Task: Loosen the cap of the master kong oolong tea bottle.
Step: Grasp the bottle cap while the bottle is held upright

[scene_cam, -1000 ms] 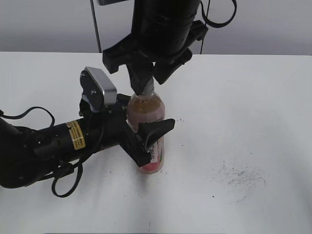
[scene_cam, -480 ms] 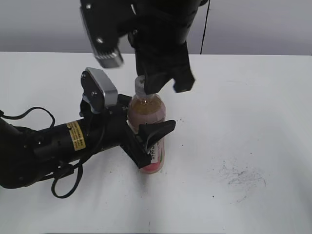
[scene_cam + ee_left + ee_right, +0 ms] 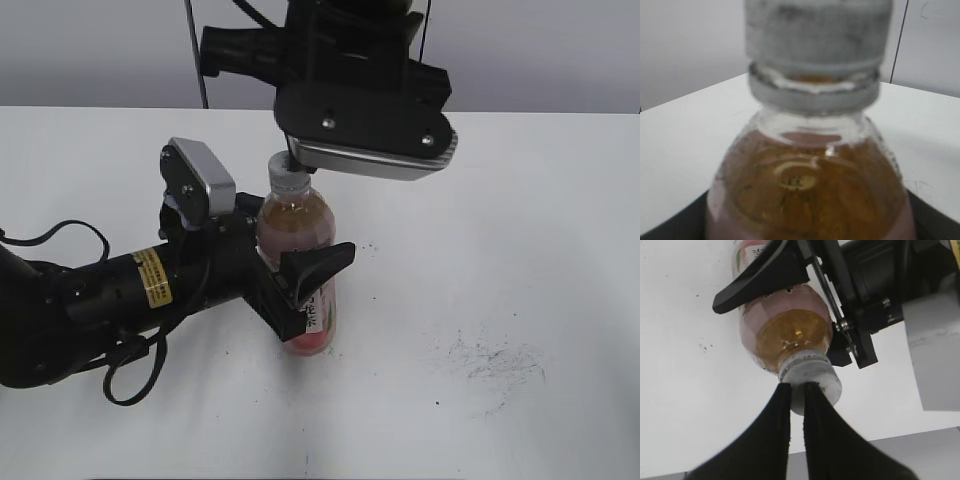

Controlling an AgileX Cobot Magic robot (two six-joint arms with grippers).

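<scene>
Your left end effector (image 3: 300,290) grips the master kong oolong tea bottle (image 3: 300,250) around its labelled body, holding it upright on the white worktop (image 3: 520,250). Above the bottle, your right end effector (image 3: 796,392) has its fingers nearly together, tips at the top of the cap (image 3: 812,380), not closed around it.

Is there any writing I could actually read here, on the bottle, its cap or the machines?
Bottle label: print shows, too small and partly hidden to read.
Yellow sticker on the left arm: dark print, too small to read.
Cap: no legible mark in any view.
Nothing can be quoted with confidence.
</scene>
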